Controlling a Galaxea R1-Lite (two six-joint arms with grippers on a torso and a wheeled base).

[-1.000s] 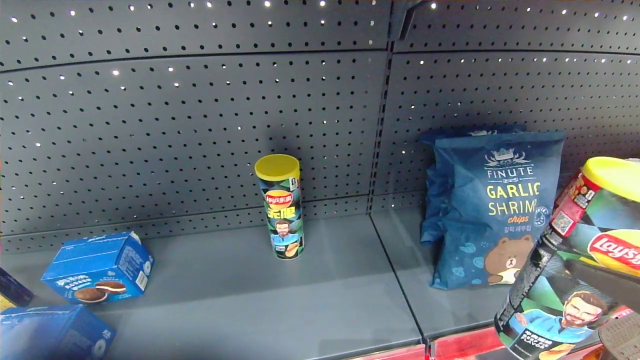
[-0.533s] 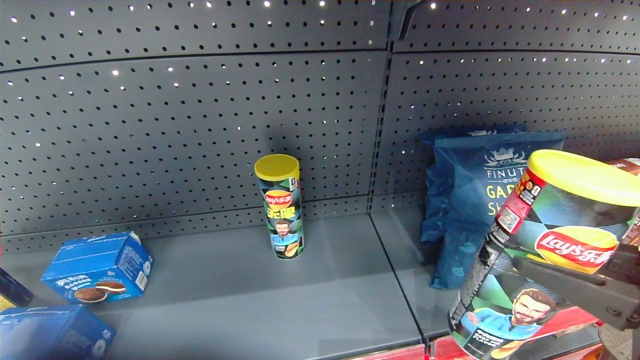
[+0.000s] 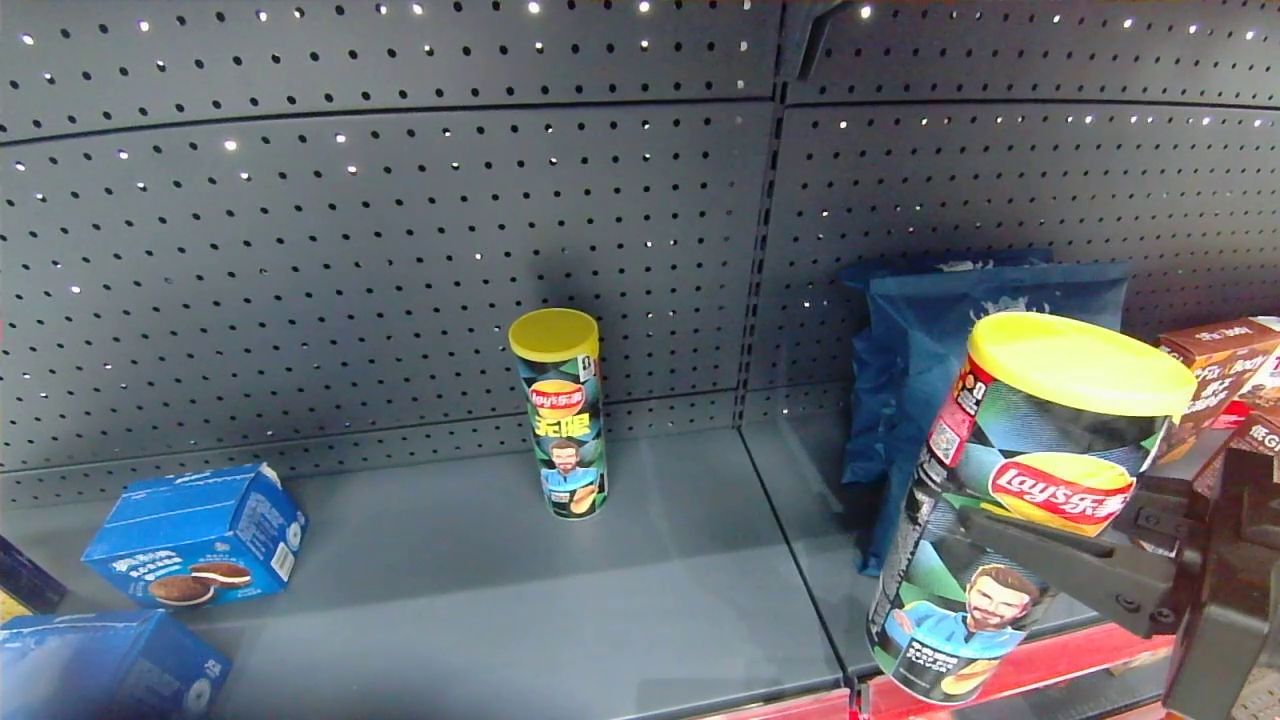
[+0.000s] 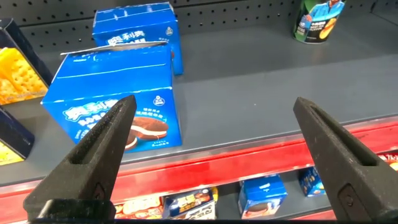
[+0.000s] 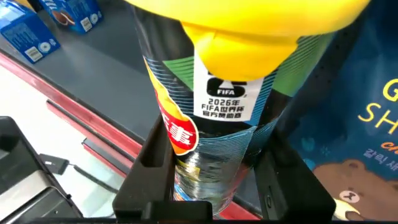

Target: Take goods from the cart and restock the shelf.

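Observation:
My right gripper [image 3: 1010, 540] is shut on a tall chip can [image 3: 1030, 480] with a yellow lid, holding it almost upright over the shelf's red front edge [image 3: 1060, 660], in front of a blue chips bag [image 3: 890, 400]. The right wrist view has the can [image 5: 217, 112] between the two black fingers [image 5: 152, 168]. A second, matching can [image 3: 560, 410] stands upright at the back of the grey shelf [image 3: 600, 590]. My left gripper [image 4: 211, 155] is open and holds nothing, low in front of a blue cookie box [image 4: 118, 99].
Two blue cookie boxes [image 3: 195, 535] [image 3: 100, 665] lie at the shelf's left end. Brown boxes [image 3: 1215, 365] stand at the far right. A perforated back panel [image 3: 400, 250] closes the shelf. Bare shelf lies on both sides of the standing can. More goods [image 4: 261, 193] sit on the shelf below.
My right gripper has carried the chip can leftward and in toward the shelf, so it now covers most of the blue bag. The left side has not changed.

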